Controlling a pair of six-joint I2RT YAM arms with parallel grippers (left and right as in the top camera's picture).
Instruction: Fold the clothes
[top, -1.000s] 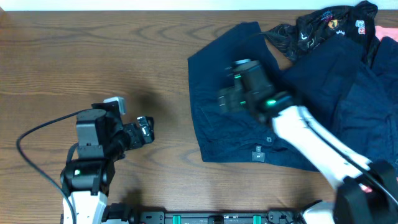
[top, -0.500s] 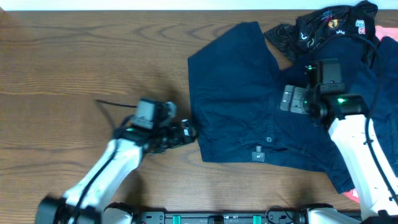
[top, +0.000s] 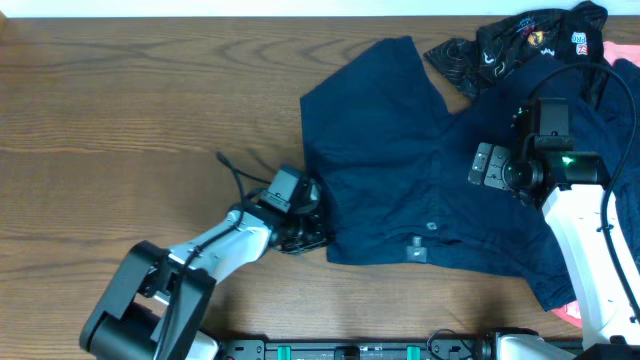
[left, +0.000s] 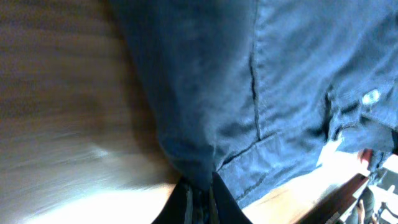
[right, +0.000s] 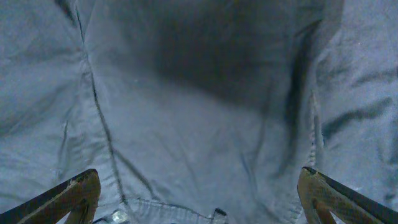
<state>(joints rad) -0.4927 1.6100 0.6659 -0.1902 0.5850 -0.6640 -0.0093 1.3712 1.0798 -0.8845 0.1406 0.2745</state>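
Note:
The clothes in hand are a navy garment (top: 380, 150) spread flat on the wooden table, right of centre, with seam stitching and a metal button (top: 433, 225). My left gripper (top: 312, 230) lies low at its lower-left corner and is shut on the hem; the left wrist view shows the navy cloth (left: 249, 81) pinched between the closed fingertips (left: 200, 194). Over the garment's right part hovers my right gripper (top: 487, 165), open. Its two fingers (right: 78, 194) stand wide apart above the navy cloth (right: 199, 112) with nothing between them.
A black garment with white lines and colourful patches (top: 520, 40) lies at the back right. More navy cloth (top: 610, 140) is piled at the right edge, with coral-pink fabric (top: 625, 70) beside it. Bare wood (top: 120, 100) covers the left half of the table.
My left arm has reached right to the garment's lower-left corner and shut on the hem. The right gripper drew back to the right across the cloth, still open.

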